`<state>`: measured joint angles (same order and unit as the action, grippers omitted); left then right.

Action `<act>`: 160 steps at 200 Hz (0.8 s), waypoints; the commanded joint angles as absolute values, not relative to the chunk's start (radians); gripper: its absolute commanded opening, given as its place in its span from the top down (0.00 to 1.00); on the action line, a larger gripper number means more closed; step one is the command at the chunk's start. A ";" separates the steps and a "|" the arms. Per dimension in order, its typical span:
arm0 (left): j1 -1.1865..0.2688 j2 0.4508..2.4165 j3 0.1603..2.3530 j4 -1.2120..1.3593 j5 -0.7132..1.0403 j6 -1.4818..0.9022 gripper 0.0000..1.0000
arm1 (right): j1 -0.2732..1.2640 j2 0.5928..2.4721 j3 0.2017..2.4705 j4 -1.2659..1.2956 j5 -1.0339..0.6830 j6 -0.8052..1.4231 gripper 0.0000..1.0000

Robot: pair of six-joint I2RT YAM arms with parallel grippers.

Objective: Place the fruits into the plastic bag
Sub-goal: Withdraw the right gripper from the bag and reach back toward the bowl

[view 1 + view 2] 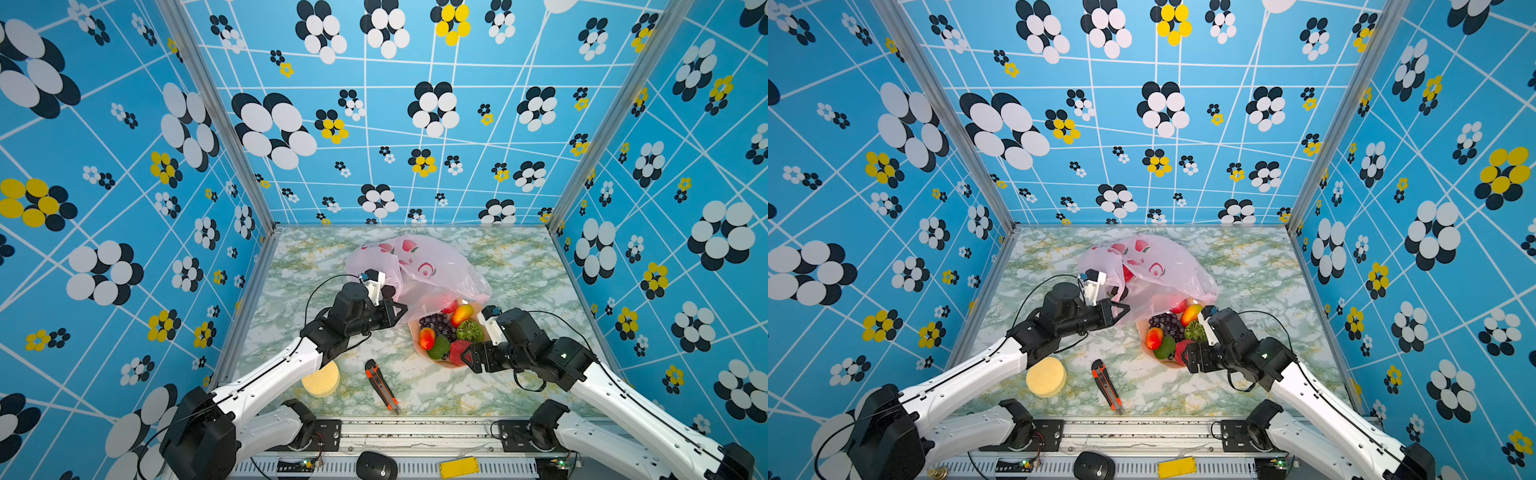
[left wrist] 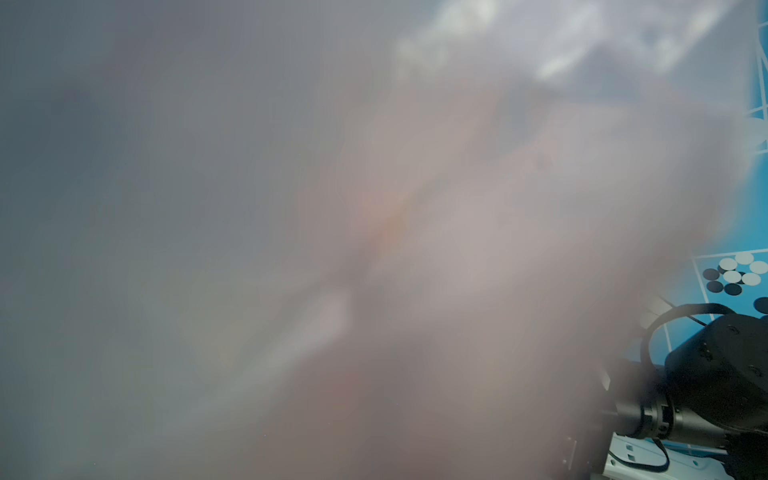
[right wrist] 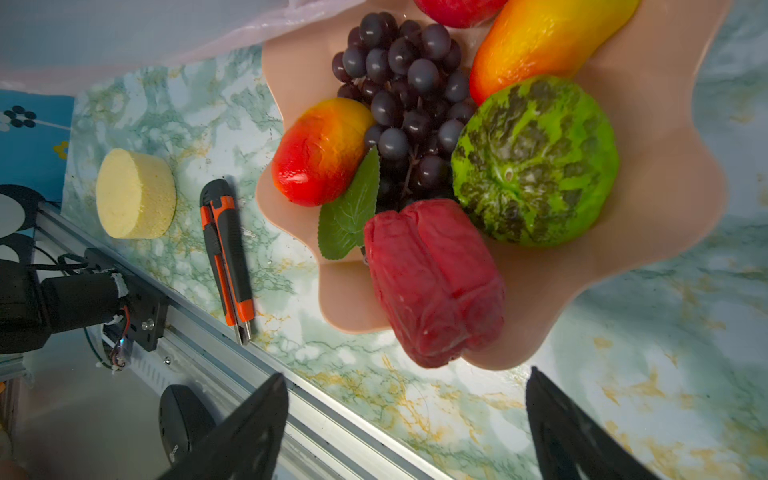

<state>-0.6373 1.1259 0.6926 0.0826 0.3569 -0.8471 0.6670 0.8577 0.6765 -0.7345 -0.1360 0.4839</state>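
Observation:
The pale pink plastic bag [image 1: 428,266] [image 1: 1158,266] lies crumpled at mid-table, its near edge over the bowl's far rim. My left gripper [image 1: 400,309] [image 1: 1122,309] is shut on the bag's near left edge. Bag film [image 2: 415,249] blurs most of the left wrist view. The fruits sit in a salmon bowl [image 1: 415,330] [image 3: 648,166]: purple grapes [image 1: 436,324] [image 3: 407,91], a mango [image 1: 462,313] [image 3: 540,41], a green mottled fruit [image 1: 469,331] [image 3: 536,162], a yellow-red fruit [image 1: 427,337] [image 3: 320,153] and a dark red fruit [image 1: 457,351] [image 3: 432,282]. My right gripper [image 1: 467,359] [image 3: 405,374] is open at the bowl's near rim, just short of the dark red fruit, holding nothing.
A round pale yellow sponge [image 1: 322,380] [image 3: 133,195] and an orange-black utility knife [image 1: 382,386] [image 3: 226,249] lie near the front edge, left of the bowl. A black mouse [image 1: 376,465] and a yellow block [image 1: 459,467] rest on the front rail.

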 commanded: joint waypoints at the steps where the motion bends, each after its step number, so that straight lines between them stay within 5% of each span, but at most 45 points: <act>1: -0.646 1.110 0.678 0.097 0.346 -0.853 1.00 | 0.663 0.885 0.653 -0.690 -0.144 0.506 0.10; 105: -0.646 1.119 0.683 0.096 0.353 -0.848 1.00 | 0.661 1.056 0.663 -0.579 -0.150 0.488 0.16; 160: -0.646 1.127 0.686 0.099 0.353 -0.848 1.00 | 0.661 1.080 0.674 -0.570 -0.160 0.480 0.32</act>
<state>-0.6373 1.1263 0.6918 0.0830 0.3542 -0.8494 0.6666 1.0760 0.6624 -0.5850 -0.1452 0.4900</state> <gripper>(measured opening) 0.040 0.720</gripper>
